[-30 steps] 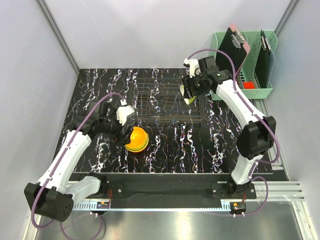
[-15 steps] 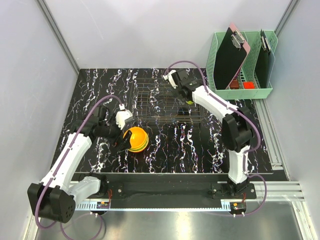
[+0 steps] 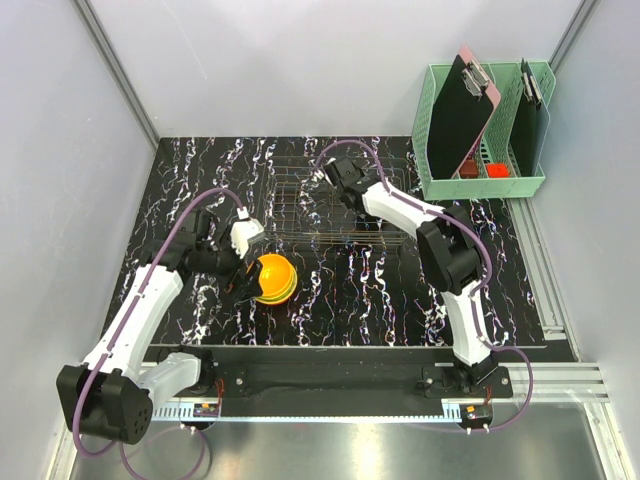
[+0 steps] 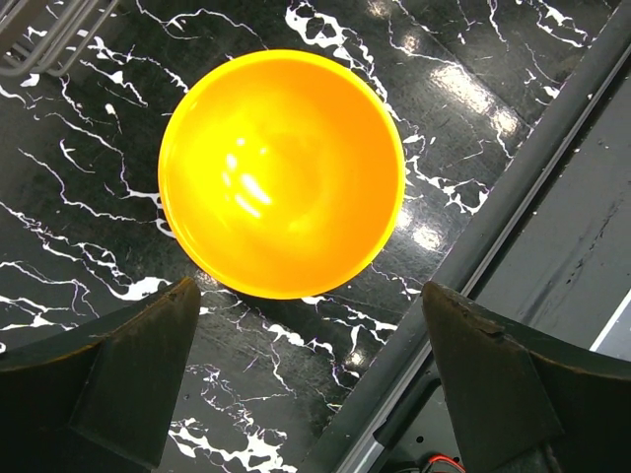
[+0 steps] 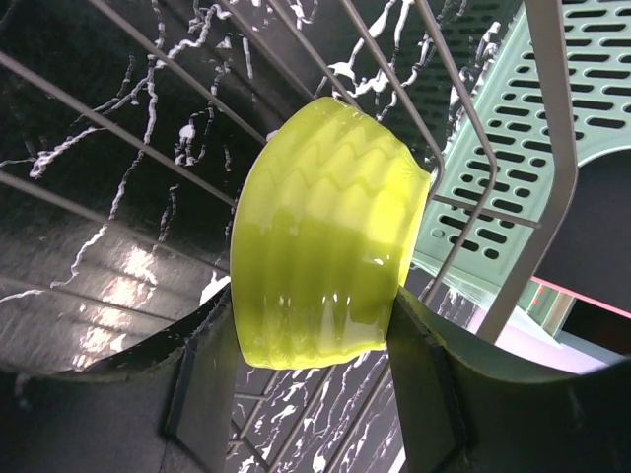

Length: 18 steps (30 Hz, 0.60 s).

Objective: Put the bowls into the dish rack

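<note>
Fingers first: the left fingers (image 4: 138, 384) were spread wide with nothing in them. They hung right above the orange bowl (image 4: 281, 172), and in the wrist view the two tips sat just off the bowl's near edge, one on each side, not touching it. That bowl was open side up and nested in a lower bowl (image 3: 276, 297), of which only a yellow-green rim peeked out in the top view. The stack stood on the black marbled counter (image 3: 380, 290), just in front of the rack's (image 3: 300, 200) near left corner and outside it.

On the other side, the right fingers (image 5: 444, 394) were clamped on a green bowl (image 5: 320, 256), one finger against each side of it. It was tipped on its side, so the wrist cam mostly caught the ribbed, glossy outer wall. Rack wires crossed right behind and beside it, so it was down among the wires. I couldn't tell whether it was actually resting on any of them. From the top view the right arm reached across to the middle of the rack, and the arm hid the bowl from that angle.

Off at the far right corner sat the mint basket (image 3: 480, 185) with its clipboards (image 3: 465, 110), well away from both bowls. A bit of its mesh showed through the wires in the right wrist view.
</note>
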Tool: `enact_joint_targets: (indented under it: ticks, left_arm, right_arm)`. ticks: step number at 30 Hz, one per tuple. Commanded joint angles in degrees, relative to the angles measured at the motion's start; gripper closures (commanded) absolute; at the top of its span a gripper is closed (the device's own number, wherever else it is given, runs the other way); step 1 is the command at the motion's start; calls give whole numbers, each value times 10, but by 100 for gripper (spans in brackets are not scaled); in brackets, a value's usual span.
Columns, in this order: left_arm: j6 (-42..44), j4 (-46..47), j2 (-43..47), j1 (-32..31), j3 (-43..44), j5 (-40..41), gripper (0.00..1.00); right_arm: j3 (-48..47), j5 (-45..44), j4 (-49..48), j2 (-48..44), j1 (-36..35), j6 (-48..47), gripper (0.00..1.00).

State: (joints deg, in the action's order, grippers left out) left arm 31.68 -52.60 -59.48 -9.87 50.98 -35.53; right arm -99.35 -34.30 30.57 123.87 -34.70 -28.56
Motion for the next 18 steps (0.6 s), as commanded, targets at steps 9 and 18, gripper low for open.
enact_joint_targets:
  ticks: [9, 18]
  left_arm:
    - [8, 25, -3, 9, 1, -39, 1]
    - [7, 26, 3, 11, 1, -43, 1]
  right_arm:
    - [5, -3, -13, 6, -27, -10, 63]
    - [-16, 51, 35, 11, -31, 13, 18]
